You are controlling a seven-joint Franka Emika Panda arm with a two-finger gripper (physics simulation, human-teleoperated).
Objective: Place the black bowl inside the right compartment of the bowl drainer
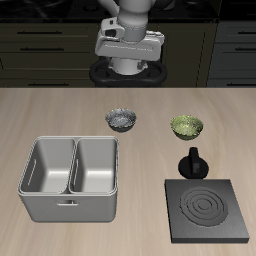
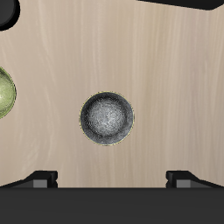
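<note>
Pale wood table (image 1: 60, 115) before dark cabinets (image 1: 40, 45); the gripper (image 2: 112, 178) hangs wide, empty, above the black bowl (image 2: 108, 119).

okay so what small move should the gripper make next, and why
Probably a small shift to the left in the exterior view, lowering only slightly: the gripper hangs high over the table, fingers spread and empty, and the bowl sits almost centred beneath it, outside the bowl drainer.

White rounded arm (image 1: 133, 15), grey-white boxy hand (image 1: 128, 44), seemingly black fingers (image 2: 41, 178)

Black bowl (image 1: 122, 121) upright, just behind empty grey bowl drainer (image 1: 70, 178)
</note>
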